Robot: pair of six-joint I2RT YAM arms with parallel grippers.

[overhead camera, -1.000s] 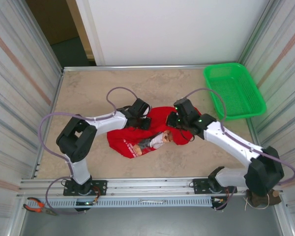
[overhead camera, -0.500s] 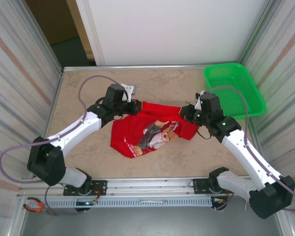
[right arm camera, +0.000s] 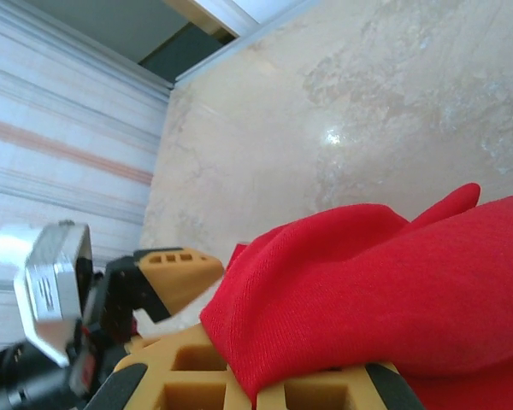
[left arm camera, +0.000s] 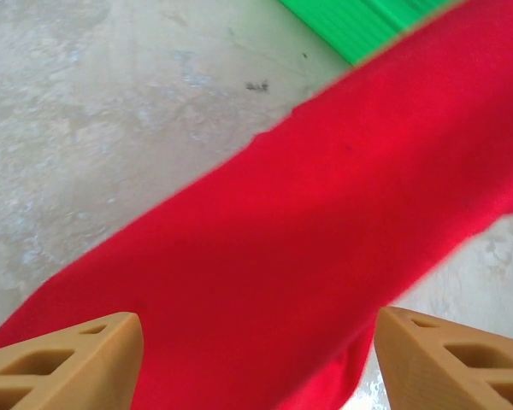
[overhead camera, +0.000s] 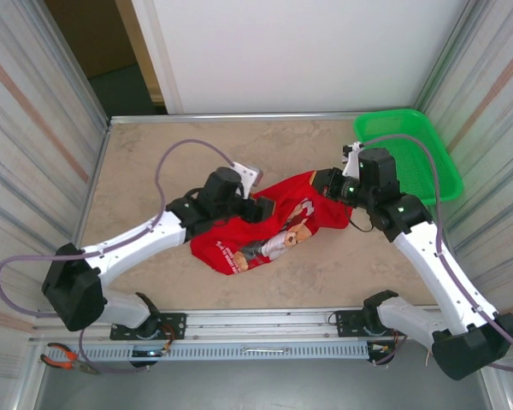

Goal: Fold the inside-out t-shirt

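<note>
I see the t-shirt hanging from my right gripper over the middle of the table, drawn out into a long, rumpled band. Its long axis runs on a diagonal, from the near-left end close to the arm bases up to the far-right end, which points toward the green basket. The cartoon print faces up around mid-length, nearer the front edge of the cloth.

My right gripper sits at that far-right end with its jaws closed on the shirt. On the right wrist camera, red cloth bunches over the tan finger and spills off to the right.

My left gripper hangs over the far edge of the shirt, roughly at its middle. On the left wrist camera its two fingers stand wide apart with nothing between them; the red band crosses the view beneath, slanting up toward the basket's corner.
</note>
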